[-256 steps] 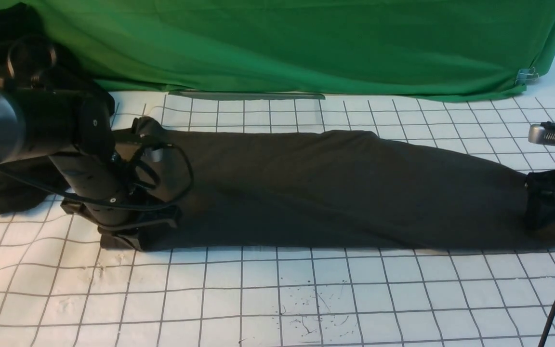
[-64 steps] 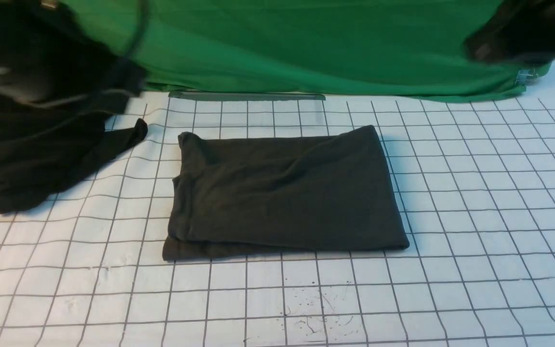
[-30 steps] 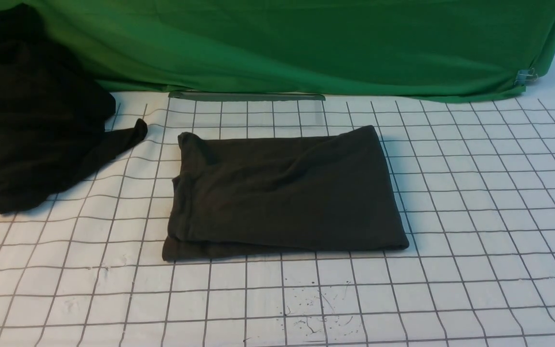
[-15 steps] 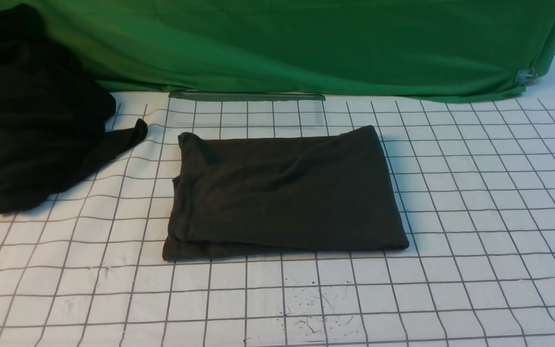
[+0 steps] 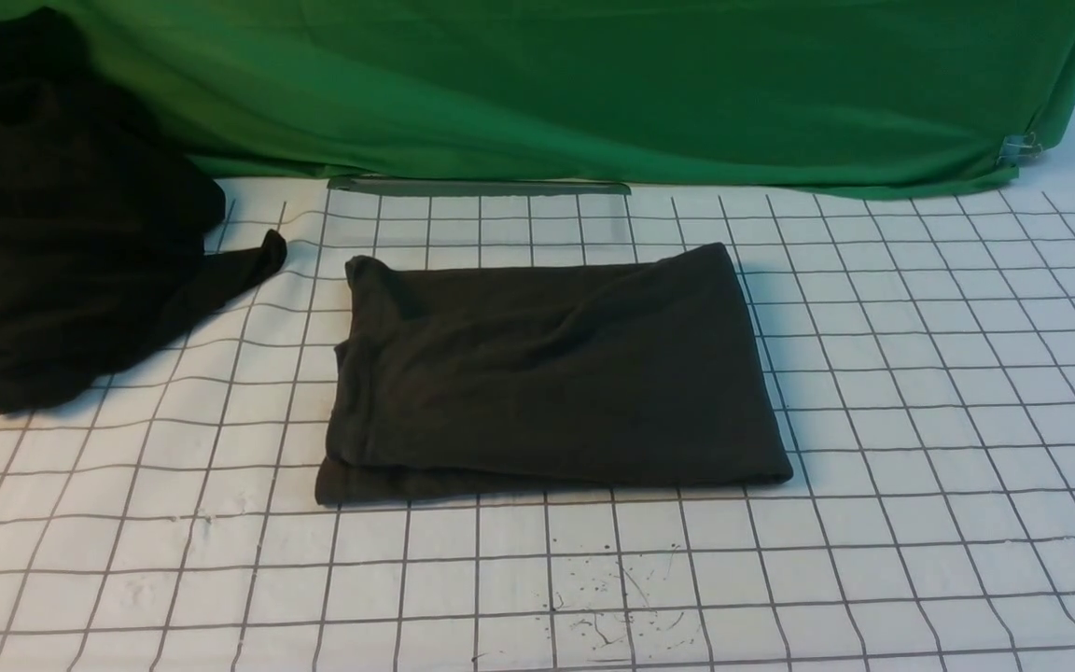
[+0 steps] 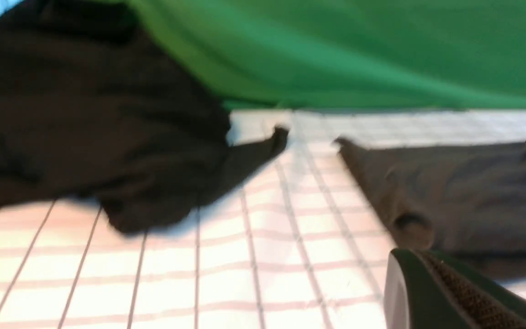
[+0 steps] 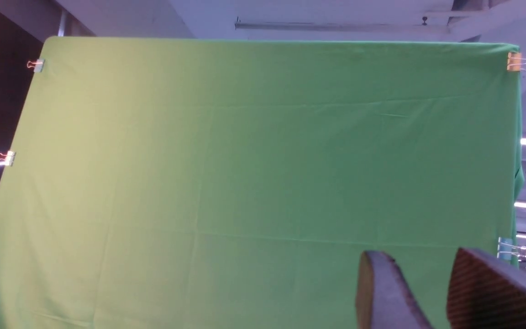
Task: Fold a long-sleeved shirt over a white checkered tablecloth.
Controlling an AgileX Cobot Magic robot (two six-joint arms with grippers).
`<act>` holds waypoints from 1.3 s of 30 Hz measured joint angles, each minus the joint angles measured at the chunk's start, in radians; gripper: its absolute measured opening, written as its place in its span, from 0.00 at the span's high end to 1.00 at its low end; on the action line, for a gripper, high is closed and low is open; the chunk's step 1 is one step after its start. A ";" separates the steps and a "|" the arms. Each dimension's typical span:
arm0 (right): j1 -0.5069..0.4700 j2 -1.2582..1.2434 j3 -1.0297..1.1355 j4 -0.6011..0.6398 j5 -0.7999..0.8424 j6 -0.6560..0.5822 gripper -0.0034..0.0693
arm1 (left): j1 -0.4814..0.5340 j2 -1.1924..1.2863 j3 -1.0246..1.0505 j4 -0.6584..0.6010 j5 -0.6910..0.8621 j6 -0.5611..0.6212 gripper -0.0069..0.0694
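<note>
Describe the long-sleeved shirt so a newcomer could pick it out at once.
On the white checkered tablecloth, before the green backdrop, a folded rectangle lies mid-table: the long-sleeved shirt. It is neat and charcoal-brown; the black garment to its left is crumpled.

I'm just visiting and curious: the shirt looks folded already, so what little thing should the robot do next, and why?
Probably just keep both arms back and stop. The long-sleeved shirt lies as a neat folded rectangle on the white checkered tablecloth, nothing grips it, and the right gripper points away at the green backdrop.
</note>
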 joint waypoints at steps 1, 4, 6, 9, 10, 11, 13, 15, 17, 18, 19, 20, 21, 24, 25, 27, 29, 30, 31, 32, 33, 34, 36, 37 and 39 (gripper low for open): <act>0.000 0.000 0.000 0.000 0.000 0.000 0.64 | -0.001 0.000 0.021 0.000 -0.007 0.000 0.91; 0.000 0.000 0.000 0.000 0.000 0.000 0.63 | -0.004 0.000 0.029 0.014 0.000 0.000 0.91; 0.000 0.000 0.000 0.000 0.000 0.000 0.63 | -0.004 0.000 0.029 0.021 0.014 0.000 0.91; 0.000 0.000 0.000 0.000 0.000 0.000 0.63 | -0.004 0.000 0.029 0.023 0.014 0.000 0.91; 0.000 0.000 0.000 0.000 0.000 0.000 0.63 | -0.004 0.000 0.029 0.023 0.014 0.000 0.91; 0.000 0.000 0.000 0.000 0.000 0.000 0.63 | -0.004 0.000 0.029 0.023 0.014 0.001 0.91; 0.000 0.000 0.000 0.000 0.000 0.000 0.63 | -0.004 0.000 0.029 0.033 0.014 0.003 0.91; 0.000 0.000 0.000 0.000 0.000 0.000 0.62 | -0.004 0.000 0.029 0.046 0.014 0.004 0.91; 0.000 0.000 0.000 0.000 0.000 0.000 0.62 | -0.004 -0.001 0.029 0.052 0.014 0.004 0.91; 0.000 0.000 0.000 0.000 0.000 0.000 0.62 | -0.004 -0.001 0.029 0.053 0.016 0.005 0.91; 0.000 0.000 0.000 0.000 0.000 0.000 0.62 | -0.004 -0.001 0.029 0.055 0.016 0.005 0.91; 0.000 0.000 0.000 0.000 0.000 0.000 0.62 | -0.004 -0.001 0.029 0.056 0.017 0.005 0.91; 0.000 0.000 0.000 0.000 0.000 0.000 0.62 | -0.004 -0.001 0.029 0.056 0.017 0.005 0.91; 0.000 0.000 0.000 0.000 0.000 0.000 0.62 | -0.004 -0.001 0.029 0.057 0.017 0.005 0.91; 0.000 0.000 0.000 0.000 0.000 0.000 0.62 | -0.004 -0.001 0.029 0.058 0.017 0.005 0.91; 0.000 0.000 0.000 0.000 0.000 0.000 0.62 | -0.004 -0.001 0.029 0.061 0.017 0.005 0.91; 0.000 0.000 0.000 0.000 0.000 0.000 0.62 | -0.004 -0.001 0.029 0.061 0.017 0.005 0.91; 0.000 0.000 0.000 0.000 0.000 0.000 0.62 | -0.004 -0.001 0.029 0.061 0.017 0.006 0.91; 0.000 0.000 0.000 0.000 0.000 0.000 0.62 | -0.004 -0.001 0.029 0.061 0.017 0.007 0.91; 0.000 0.000 0.000 0.000 0.004 -0.004 0.62 | -0.004 -0.001 0.029 0.061 0.017 0.007 0.91; 0.000 -0.006 0.000 0.000 0.023 -0.013 0.62 | -0.004 -0.001 0.029 0.061 0.017 0.007 0.91; 0.000 -0.007 0.000 0.000 0.034 -0.017 0.62 | -0.004 -0.001 0.029 0.061 0.017 0.007 0.91; -0.008 -0.026 0.007 0.000 0.124 -0.072 0.62 | -0.004 -0.002 0.029 0.061 0.017 0.011 0.91; -0.031 -0.036 0.017 0.000 0.202 -0.101 0.62 | -0.004 -0.002 0.029 0.064 0.017 0.011 0.91; -0.087 -0.049 0.045 0.000 0.304 -0.116 0.62 | -0.004 -0.002 0.029 0.071 0.017 0.011 0.91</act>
